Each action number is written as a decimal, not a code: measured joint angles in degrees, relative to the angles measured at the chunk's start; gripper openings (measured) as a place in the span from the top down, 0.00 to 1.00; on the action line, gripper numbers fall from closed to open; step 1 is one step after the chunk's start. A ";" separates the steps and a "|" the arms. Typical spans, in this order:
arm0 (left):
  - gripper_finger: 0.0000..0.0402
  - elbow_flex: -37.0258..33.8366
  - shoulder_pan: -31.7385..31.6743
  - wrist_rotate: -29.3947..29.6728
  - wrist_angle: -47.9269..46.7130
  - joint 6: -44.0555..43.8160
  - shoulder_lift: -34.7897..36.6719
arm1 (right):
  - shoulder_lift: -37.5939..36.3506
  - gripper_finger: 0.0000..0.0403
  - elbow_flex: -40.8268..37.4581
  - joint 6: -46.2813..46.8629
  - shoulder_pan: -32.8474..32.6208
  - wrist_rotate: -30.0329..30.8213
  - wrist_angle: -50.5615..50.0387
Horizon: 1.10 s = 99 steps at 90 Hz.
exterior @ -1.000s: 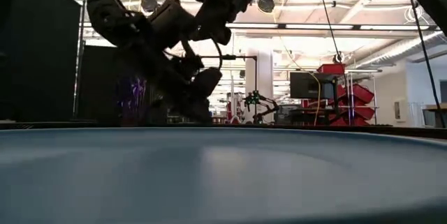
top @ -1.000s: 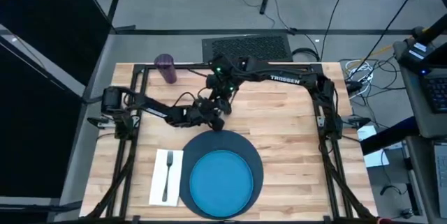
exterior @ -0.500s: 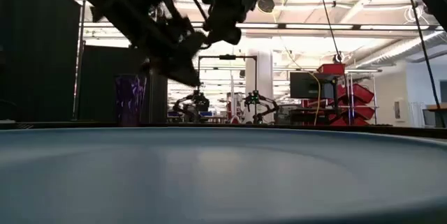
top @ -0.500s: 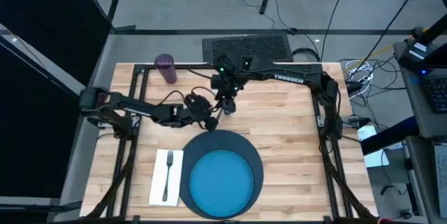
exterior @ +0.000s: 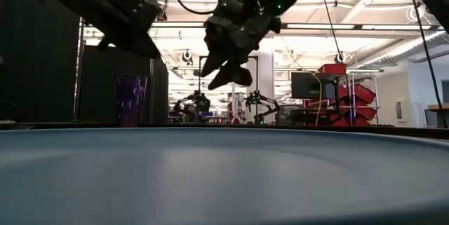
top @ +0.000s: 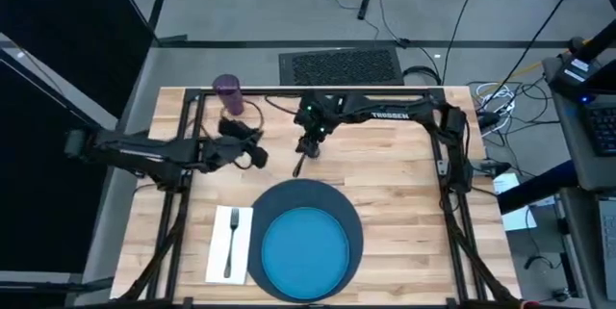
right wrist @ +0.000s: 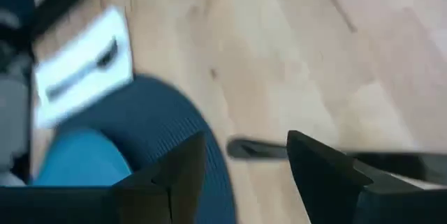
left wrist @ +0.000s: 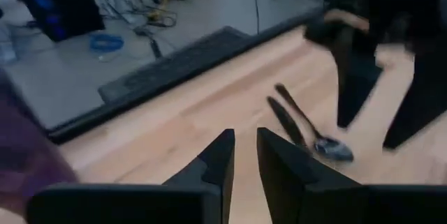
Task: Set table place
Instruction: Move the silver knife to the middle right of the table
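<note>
The dark round mat (top: 306, 193) lies at the table's near edge with the blue plate (top: 306, 249) on it. To its left, a fork (top: 231, 242) lies on the white napkin (top: 218, 251). The purple cup (top: 228, 93) stands at the far left. A spoon (left wrist: 328, 147) lies flat on the wood just beyond the mat (top: 299, 166), with a second dark long shape (left wrist: 285, 121) beside it. My right gripper (top: 309, 145) hangs open over the spoon, whose handle (right wrist: 255, 148) shows between its fingers. My left gripper (top: 258, 154) is left of it, slightly open and holding nothing.
Black frame bars (top: 289, 91) run along the table's far edge and down both sides. Bare wood (top: 404, 184) lies to the right of the mat and between the cup and the spoon. A dark floor mat (top: 339, 63) lies beyond the table.
My left gripper has drawn back from the spot beyond the mat toward the table's left edge and has risen. The spoon stays on the wood where the gripper was. My right gripper has come down over the spoon.
</note>
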<state>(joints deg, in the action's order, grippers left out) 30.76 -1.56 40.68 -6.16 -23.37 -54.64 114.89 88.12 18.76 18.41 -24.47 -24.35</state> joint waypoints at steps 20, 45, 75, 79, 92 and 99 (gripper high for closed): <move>0.88 -0.02 0.87 2.04 -7.12 -0.11 7.95 | 0.67 0.54 -3.58 3.10 -0.73 2.15 7.46; 0.88 -0.02 1.22 2.06 -8.18 0.24 8.51 | 1.96 0.54 -3.66 11.30 -4.16 14.68 5.52; 0.88 -0.02 1.22 2.06 -8.43 0.21 8.20 | 5.96 0.54 -3.61 16.54 -6.10 21.64 4.15; 0.88 -0.02 1.22 2.06 -8.43 0.21 8.20 | 6.74 0.54 -3.61 16.60 -6.26 21.59 3.97; 0.88 -0.02 1.22 1.92 -8.52 0.24 8.20 | 7.31 0.54 -3.55 16.63 -6.56 21.54 2.02; 0.88 -0.02 1.22 1.79 -8.58 0.26 8.20 | 7.34 0.54 -3.53 16.62 -6.56 21.45 1.28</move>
<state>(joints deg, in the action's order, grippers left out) 30.74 -0.34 42.48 -14.74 -23.11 -46.44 122.23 84.60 35.38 11.86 -3.03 -23.07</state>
